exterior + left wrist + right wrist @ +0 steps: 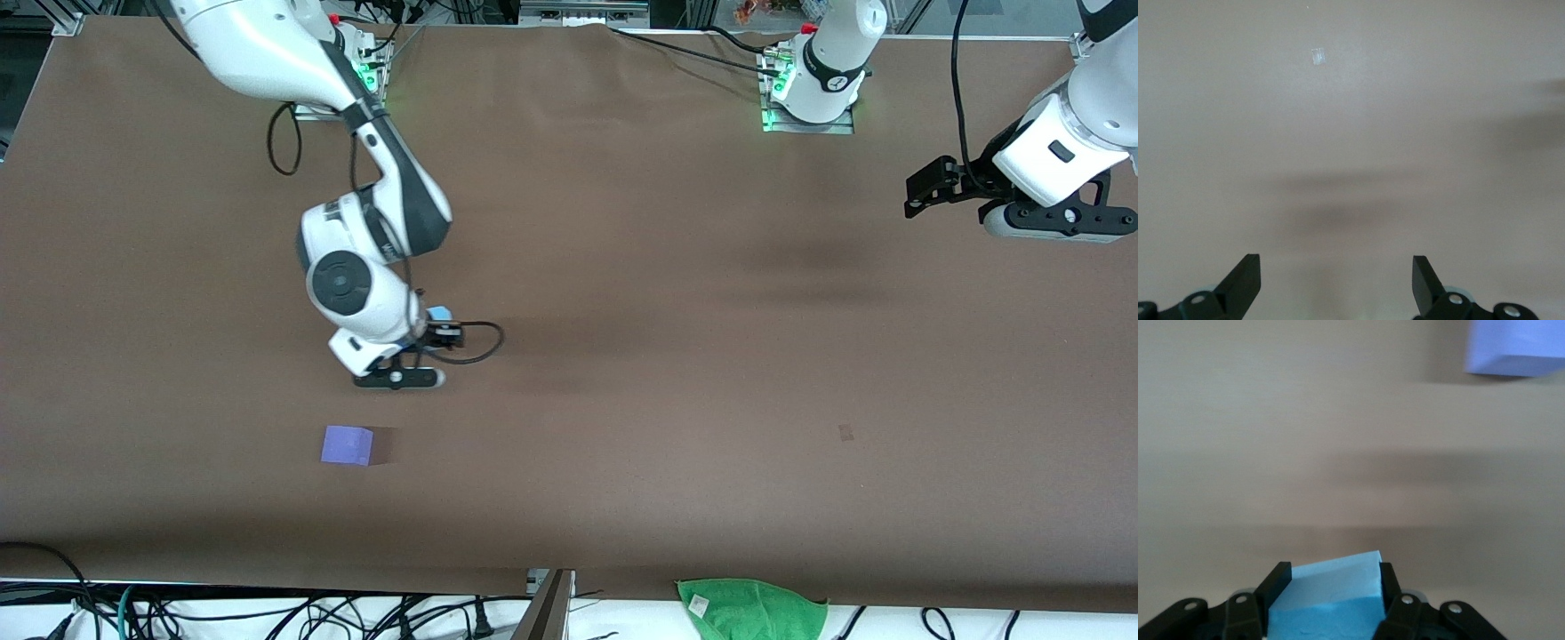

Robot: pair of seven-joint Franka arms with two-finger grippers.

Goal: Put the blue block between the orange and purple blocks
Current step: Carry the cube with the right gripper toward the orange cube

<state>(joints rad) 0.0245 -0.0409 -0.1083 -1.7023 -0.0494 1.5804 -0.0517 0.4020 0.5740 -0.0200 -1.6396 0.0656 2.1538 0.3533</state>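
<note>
My right gripper (436, 320) is shut on the light blue block (438, 314) and holds it over bare table toward the right arm's end. In the right wrist view the blue block (1328, 603) sits tilted between the fingers of the right gripper (1335, 577). The purple block (347, 444) lies on the table, apart from it, and shows in the right wrist view (1518, 347) too. The orange block is out of view. My left gripper (925, 191) waits open and empty over the left arm's end of the table; it also shows in the left wrist view (1336, 277).
A brown table (667, 311) spans the view. A small pale mark (845, 432) is on it, also in the left wrist view (1317, 56). A green cloth (751, 609) lies past the table's front edge, beside several cables.
</note>
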